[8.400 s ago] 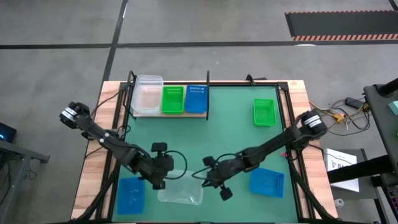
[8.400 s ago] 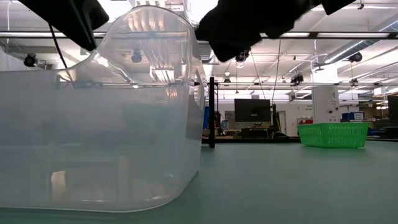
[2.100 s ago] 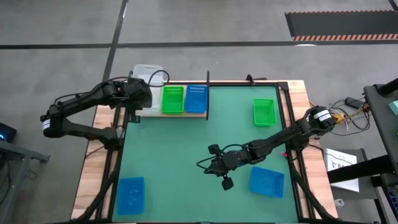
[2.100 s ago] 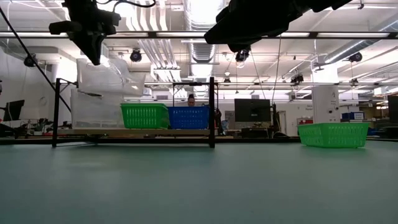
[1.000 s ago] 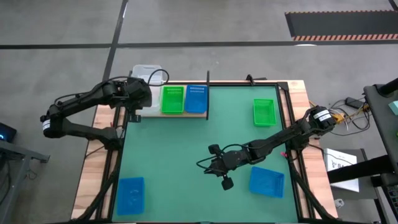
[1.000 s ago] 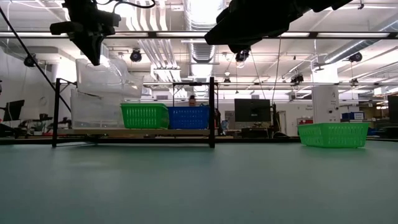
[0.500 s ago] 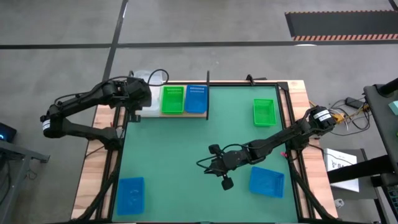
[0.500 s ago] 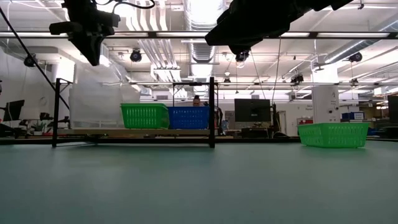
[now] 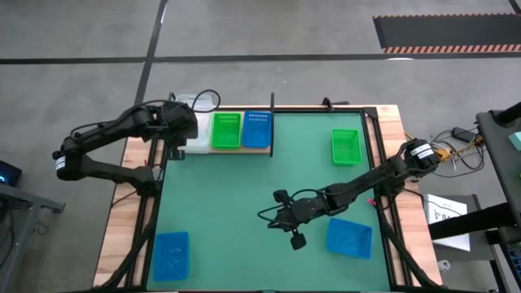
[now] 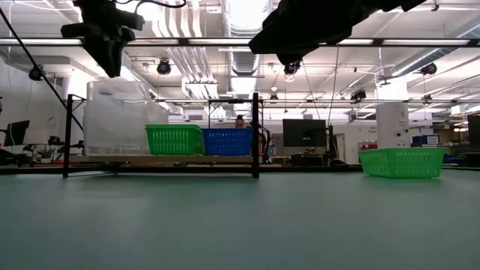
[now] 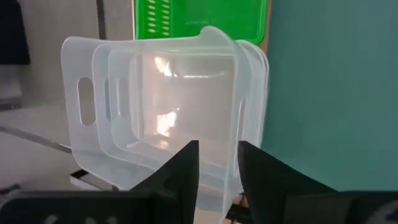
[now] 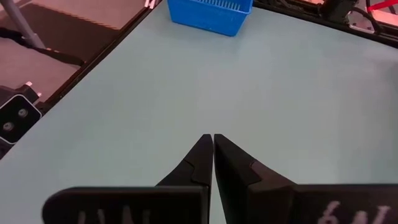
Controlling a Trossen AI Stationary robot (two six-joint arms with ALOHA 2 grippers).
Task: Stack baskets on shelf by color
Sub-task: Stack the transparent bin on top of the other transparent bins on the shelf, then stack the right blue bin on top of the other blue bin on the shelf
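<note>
Three clear baskets [image 11: 168,118] sit nested at the left end of the wooden shelf [image 10: 165,160], beside one green basket [image 9: 226,130] and one blue basket [image 9: 257,129]. My left gripper [image 11: 217,165] is open just above the clear stack's rim, seen from the side in the low view [image 10: 112,71]. My right gripper [image 12: 213,140] is shut and empty above the mat's middle [image 9: 273,218]. Another green basket [image 9: 345,146] rests on the mat at the right. Blue baskets lie at the near left [image 9: 172,254] and near right [image 9: 349,238].
Thin black uprights [image 10: 255,135] stand at the shelf's ends. The green mat [image 9: 244,195] lies open between the shelf and the near baskets. A person shows far off in the room beyond the shelf [image 10: 240,120].
The top clear basket, which hung tilted under my left gripper with one end raised, has dropped level into the clear stack on the shelf. Both arms stayed about where they were as it dropped.
</note>
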